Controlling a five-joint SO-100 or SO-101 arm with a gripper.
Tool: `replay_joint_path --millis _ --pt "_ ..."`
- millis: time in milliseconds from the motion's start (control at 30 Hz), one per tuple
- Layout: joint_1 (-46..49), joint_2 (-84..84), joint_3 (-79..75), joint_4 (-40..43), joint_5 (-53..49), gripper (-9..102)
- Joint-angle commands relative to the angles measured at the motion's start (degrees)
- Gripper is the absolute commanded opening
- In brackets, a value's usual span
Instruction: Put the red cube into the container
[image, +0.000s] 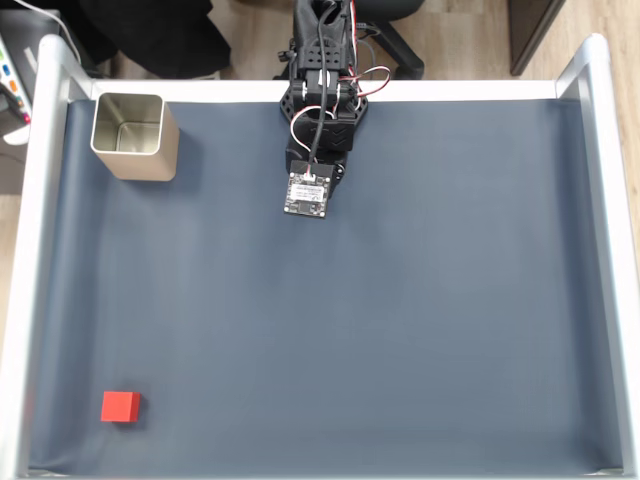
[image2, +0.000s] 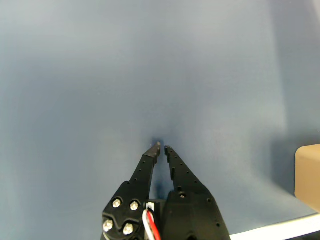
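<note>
The red cube (image: 120, 406) lies on the dark blue mat near the bottom left corner in the fixed view. The container (image: 132, 135), a square silvery-beige tin, stands upright and open at the top left; a beige corner of the container (image2: 309, 175) shows at the right edge of the wrist view. The black arm is folded at the top middle, far from the cube. In the wrist view my gripper (image2: 162, 148) points at bare mat, its jaws nearly touching with nothing between them.
A dark blue mat (image: 400, 320) covers the table, framed by a pale raised border (image: 30, 250) on the left, right and far sides. A small camera board (image: 307, 194) rides on the arm. Chair legs and floor lie beyond the far edge.
</note>
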Motion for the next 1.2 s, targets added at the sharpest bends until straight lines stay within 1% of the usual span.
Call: replay_joint_path --millis 0,967,1000,1067,1167 --pt "0.0 -0.26 -0.44 0.44 -0.26 1" --pt "0.0 -0.26 -0.44 0.44 -0.26 1" --pt "-0.09 -0.26 -0.44 0.44 -0.44 1" --pt "-0.26 -0.26 -0.44 0.97 -4.04 0" --pt "-0.26 -0.26 -0.44 0.97 -4.39 1"
